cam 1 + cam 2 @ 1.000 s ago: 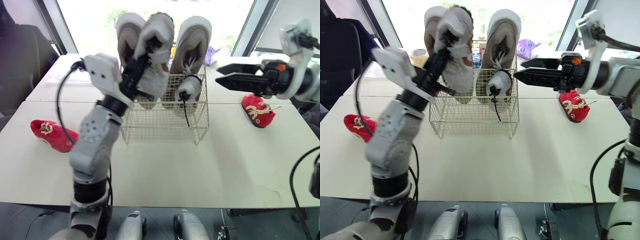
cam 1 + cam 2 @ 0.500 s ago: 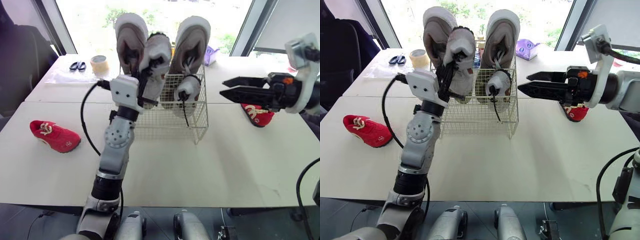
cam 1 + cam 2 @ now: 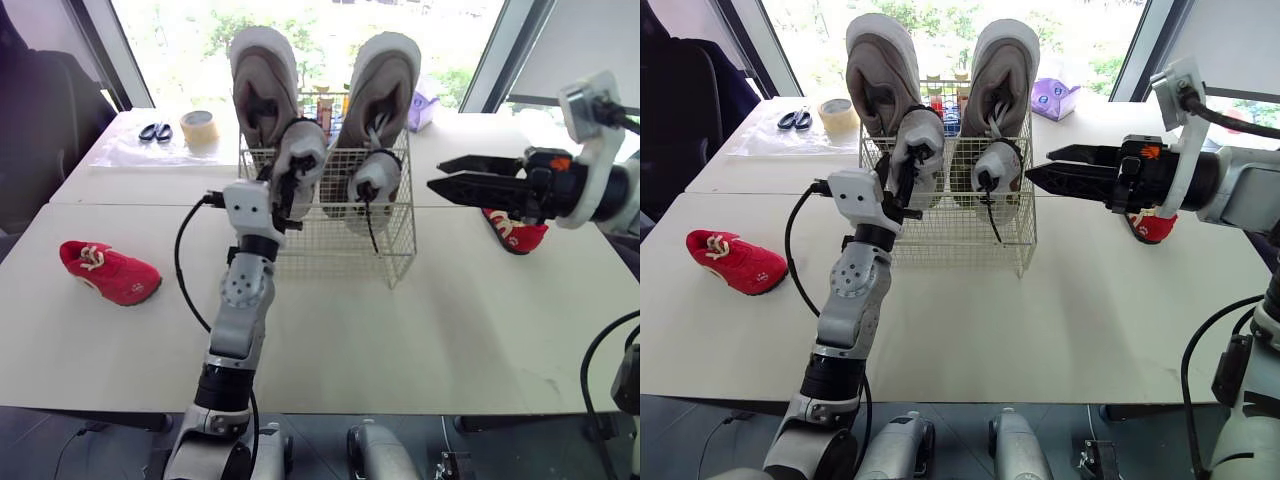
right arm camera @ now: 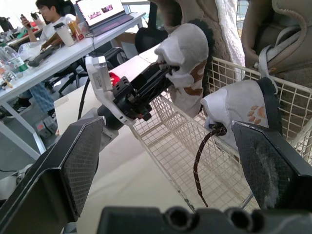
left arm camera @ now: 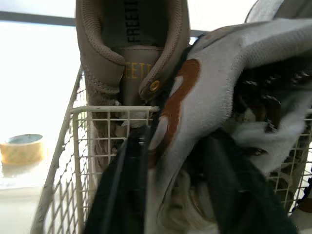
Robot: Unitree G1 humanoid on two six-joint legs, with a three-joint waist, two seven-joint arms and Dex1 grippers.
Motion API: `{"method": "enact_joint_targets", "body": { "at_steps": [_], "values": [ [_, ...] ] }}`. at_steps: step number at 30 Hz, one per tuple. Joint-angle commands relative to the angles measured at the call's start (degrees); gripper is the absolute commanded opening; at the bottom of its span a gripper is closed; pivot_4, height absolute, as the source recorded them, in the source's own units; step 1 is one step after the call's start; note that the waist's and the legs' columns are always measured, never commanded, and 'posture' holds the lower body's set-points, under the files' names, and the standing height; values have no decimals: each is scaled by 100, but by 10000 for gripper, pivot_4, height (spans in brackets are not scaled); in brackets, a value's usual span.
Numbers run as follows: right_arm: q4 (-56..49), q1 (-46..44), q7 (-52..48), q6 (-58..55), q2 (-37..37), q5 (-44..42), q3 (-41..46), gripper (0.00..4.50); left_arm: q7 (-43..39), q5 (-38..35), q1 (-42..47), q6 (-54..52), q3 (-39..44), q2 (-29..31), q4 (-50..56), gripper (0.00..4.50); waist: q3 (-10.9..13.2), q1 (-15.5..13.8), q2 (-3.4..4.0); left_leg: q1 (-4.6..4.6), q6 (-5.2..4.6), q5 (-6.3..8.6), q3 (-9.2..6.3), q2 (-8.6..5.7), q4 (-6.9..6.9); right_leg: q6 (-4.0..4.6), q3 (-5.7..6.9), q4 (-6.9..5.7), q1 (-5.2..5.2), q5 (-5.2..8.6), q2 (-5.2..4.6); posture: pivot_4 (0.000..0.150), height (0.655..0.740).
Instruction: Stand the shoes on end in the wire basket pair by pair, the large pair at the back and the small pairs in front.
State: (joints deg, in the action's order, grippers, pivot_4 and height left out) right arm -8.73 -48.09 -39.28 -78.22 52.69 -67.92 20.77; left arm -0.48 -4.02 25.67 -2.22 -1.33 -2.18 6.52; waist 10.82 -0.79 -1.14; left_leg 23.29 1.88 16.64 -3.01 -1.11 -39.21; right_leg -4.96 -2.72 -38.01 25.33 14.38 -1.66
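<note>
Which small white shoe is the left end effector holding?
The left small shoe, in the left end effector; the right small shoe, trailing a black lace, stands free.

Head stereo pair: table (image 3: 480,330) viewed from above, pitched forward and down; wire basket (image 3: 340,250) centred in both eyes, slightly offset between them. Left wrist cam: set right up at the basket rim, small white shoe (image 5: 214,97) almost against the lens. Right wrist cam: held farther off, faced at basket front; same shoe is shared.
</note>
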Motion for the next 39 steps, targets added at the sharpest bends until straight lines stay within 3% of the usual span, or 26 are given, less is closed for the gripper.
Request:
{"method": "enact_joint_targets", "body": {
  "at_steps": [1, 12, 17, 18, 20, 22, 23, 27, 32, 34, 37, 39],
  "values": [
    [-158, 44, 21, 175, -47, -89, 95, 45000, -199, -345, -130, -511, 37, 100, 929, 29324, 0, 1, 0, 0, 0, 0, 0, 0, 0, 0, 0, 0, 0, 0, 0, 1500, 7400],
    [-27, 196, -269, 563, -31, 172, -199, 45000, -786, -1379, -797, -2398, 236, 912, 2707, 29324, 0, 6, 0, -2, 0, 0, -2, 1, 0, 0, 0, 0, -1, 0, 4, 1500, 7400],
    [41, 268, -350, 687, -64, 270, -224, 45000, -637, -2030, -646, -3346, 559, 1066, 3267, 29324, 0, 4, 0, -2, 0, 0, -2, 0, 0, 0, 0, 1, -3, 0, 3, 1500, 7400],
    [63, 285, -296, 745, -90, 319, -200, 45000, -566, -2381, -518, -3571, 762, 1051, 3385, 29324, 0, 4, 0, -2, 0, 0, -3, 0, -1, 0, 1, 1, -4, 0, 3, 1500, 7400],
    [151, 290, -128, 958, -143, 537, -173, 45000, -448, -3315, -137, -3887, 1245, 1025, 3501, 34634, 0, 5, -1, -1, 0, 0, -5, 1, -1, 0, 3, 1, -5, 0, 4, 1500, 7400],
    [189, 315, -222, 915, -157, 367, -33, 45000, -405, -4077, 335, -4206, 1629, 1231, 3485, 42843, 0, 6, -1, -1, 0, 0, -7, 1, -5, 0, 5, 1, -5, 0, 4, 1500, 7400],
    [219, 342, -192, 981, -151, 408, 33, 45000, -354, -4537, 590, -4409, 1846, 1419, 3394, 44515, 1, 6, -1, -1, 1, 0, -7, 1, -5, 0, 5, 1, -5, 0, 5, 1500, 7400],
    [656, 714, 51, 1836, -38, 1269, 279, 45000, -276, -6013, 1223, -5145, 2348, 2412, 2945, 44515, 0, 16, -1, -2, 1, 0, -10, 1, -4, -1, 9, 3, -7, 0, 8, 1500, 7400],
    [1267, 1793, 284, 3414, -72, 2598, 614, 45000, -853, -6645, 929, -5531, 2289, 3414, 2647, 44515, 0, 16, 0, -9, 1, -1, -6, -2, -3, -1, 4, 3, -14, 1, 6, 1500, 7400],
    [1416, 2365, 444, 4085, -201, 3138, 684, 45000, -1170, -6348, 757, -5289, 2230, 3587, 2455, 44515, -1, 9, 1, -13, 2, -1, -6, -1, 1, -1, 4, 4, -16, 1, 6, 1500, 7400],
    [1958, 2809, 954, 5119, -445, 3902, 707, 45000, -1021, -4700, 1386, -4007, 1701, 3394, 1743, 44515, 0, 6, 0, -17, 7, -11, -3, -6, 0, -1, 2, 1, -21, 1, 8, 1500, 7400],
    [2151, 2927, 1145, 5420, -542, 4207, 640, 45000, -1048, -4164, 1834, -3500, 1529, 3226, 1233, 44515, 0, 12, 0, -22, 8, -26, 15, -15, 1, -3, 0, 4, -28, -8, 10, 1500, 7400]
  ]
}}
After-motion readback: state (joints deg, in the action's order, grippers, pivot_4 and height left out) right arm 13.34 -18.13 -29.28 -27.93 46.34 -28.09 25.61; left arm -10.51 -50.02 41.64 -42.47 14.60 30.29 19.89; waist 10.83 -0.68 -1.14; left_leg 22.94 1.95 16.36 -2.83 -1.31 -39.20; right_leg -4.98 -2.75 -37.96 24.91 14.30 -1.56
